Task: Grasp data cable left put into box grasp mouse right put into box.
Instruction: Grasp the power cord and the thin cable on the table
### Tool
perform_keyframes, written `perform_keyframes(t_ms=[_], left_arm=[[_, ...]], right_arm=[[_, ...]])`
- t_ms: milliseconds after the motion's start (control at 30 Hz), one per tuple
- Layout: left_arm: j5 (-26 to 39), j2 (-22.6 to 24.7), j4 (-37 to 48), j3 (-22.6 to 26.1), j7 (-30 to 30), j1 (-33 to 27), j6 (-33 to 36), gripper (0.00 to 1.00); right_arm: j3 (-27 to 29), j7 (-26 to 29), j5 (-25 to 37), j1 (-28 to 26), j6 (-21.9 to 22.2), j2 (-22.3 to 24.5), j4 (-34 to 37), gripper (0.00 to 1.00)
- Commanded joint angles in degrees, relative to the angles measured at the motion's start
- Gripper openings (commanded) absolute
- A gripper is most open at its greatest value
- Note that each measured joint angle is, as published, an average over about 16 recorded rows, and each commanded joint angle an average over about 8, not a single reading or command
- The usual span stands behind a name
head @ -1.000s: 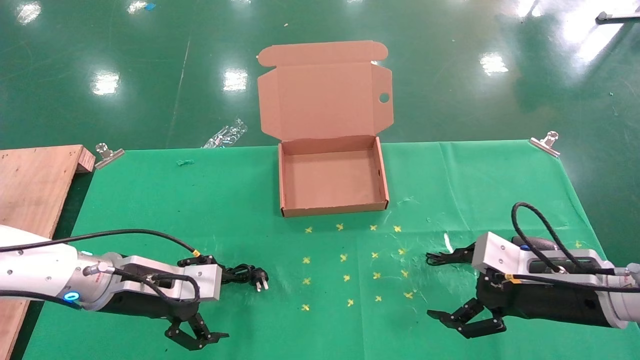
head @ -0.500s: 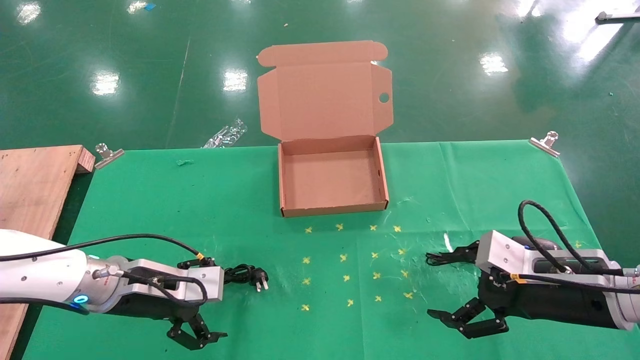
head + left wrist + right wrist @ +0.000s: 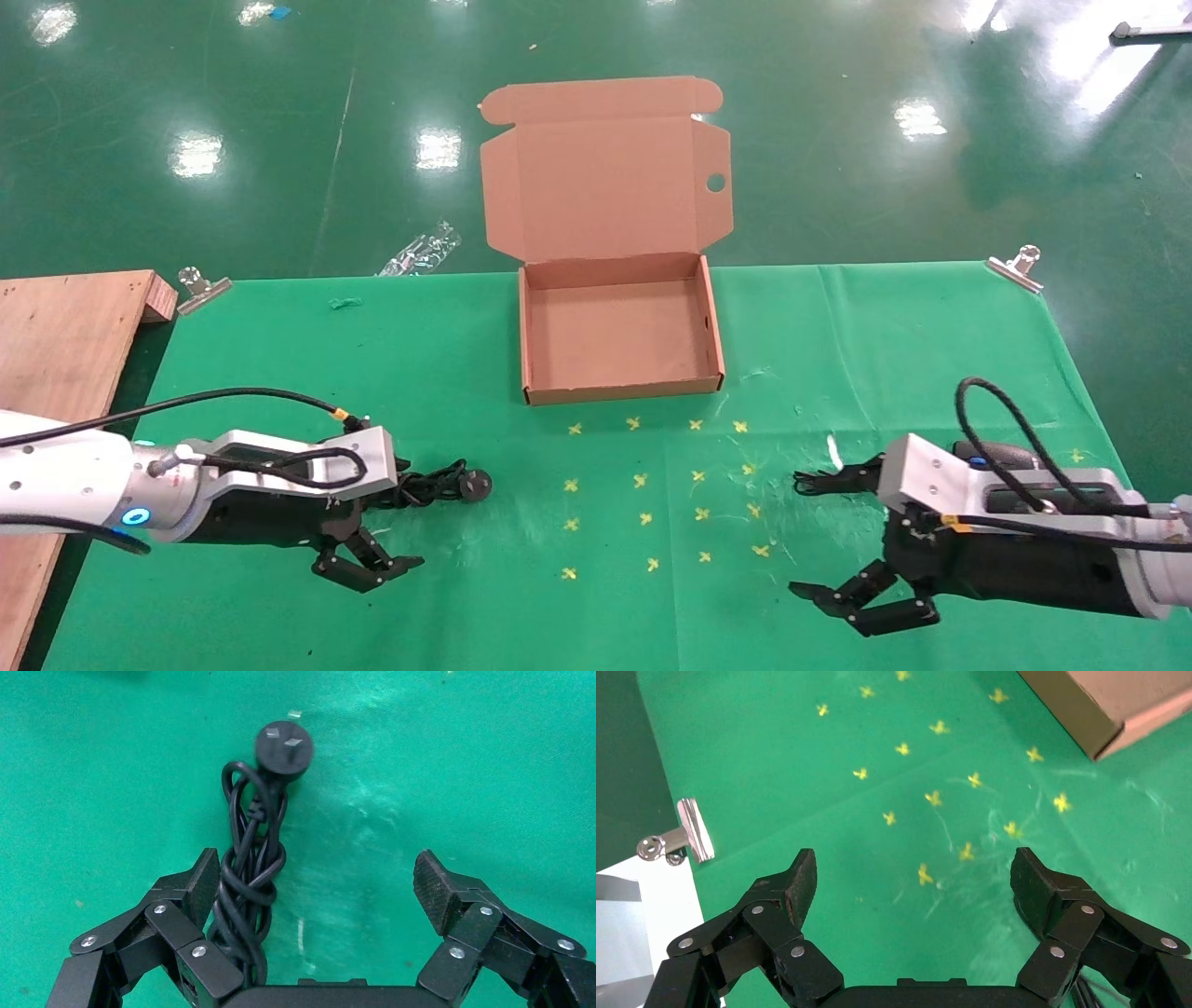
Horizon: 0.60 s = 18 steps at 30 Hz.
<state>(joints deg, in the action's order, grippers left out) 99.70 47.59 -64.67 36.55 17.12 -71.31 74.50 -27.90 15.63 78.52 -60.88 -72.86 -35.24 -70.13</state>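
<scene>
The data cable (image 3: pixel 438 486) lies bundled on the green cloth at the front left, its round plug (image 3: pixel 478 483) toward the middle. My left gripper (image 3: pixel 414 522) is open and straddles it. In the left wrist view the data cable (image 3: pixel 251 874) rests against one finger (image 3: pixel 200 881) inside the open left gripper (image 3: pixel 316 867). The mouse (image 3: pixel 1001 454) sits at the front right, mostly hidden behind my right wrist. My right gripper (image 3: pixel 806 538) is open and empty over the cloth, as the right wrist view (image 3: pixel 912 874) shows. The box (image 3: pixel 622 390) stands open at the back centre, empty, lid (image 3: pixel 605 177) raised.
Yellow cross marks (image 3: pixel 652 485) dot the cloth between the grippers. A wooden board (image 3: pixel 56 345) lies at the left edge. Metal clips (image 3: pixel 200 284) (image 3: pixel 1015 264) hold the cloth's back corners. A box corner (image 3: pixel 1116 706) shows in the right wrist view.
My left gripper has moved forward around the data cable, which now lies between its open fingers; the plug has turned over. The right arm has hardly moved.
</scene>
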Motion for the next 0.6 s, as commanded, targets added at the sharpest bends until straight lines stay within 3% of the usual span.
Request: perform_keyframes(t_ms=[33,367,600], left_arm=[[-1.1,-0.2,1.2,-0.5,-0.1,-0.3,0.1,1.00],[-3.4,-0.1,2.2,-1.6,-3.5,0.5,-0.7,1.00],[2.0,0.6,-0.2,-0.4,-5.1,1.4,-5.4,1.00]], right_arm=[[0.1,0.0,-0.2,0.2,0.0,0.2,0.4,1.00],[0.3,-1.6,-1.6,-0.1,-1.2,-0.4,1.8,1.00],[-0.2,-2.1,-1.1,-0.9,-2.0,-1.1,1.9,1.00]])
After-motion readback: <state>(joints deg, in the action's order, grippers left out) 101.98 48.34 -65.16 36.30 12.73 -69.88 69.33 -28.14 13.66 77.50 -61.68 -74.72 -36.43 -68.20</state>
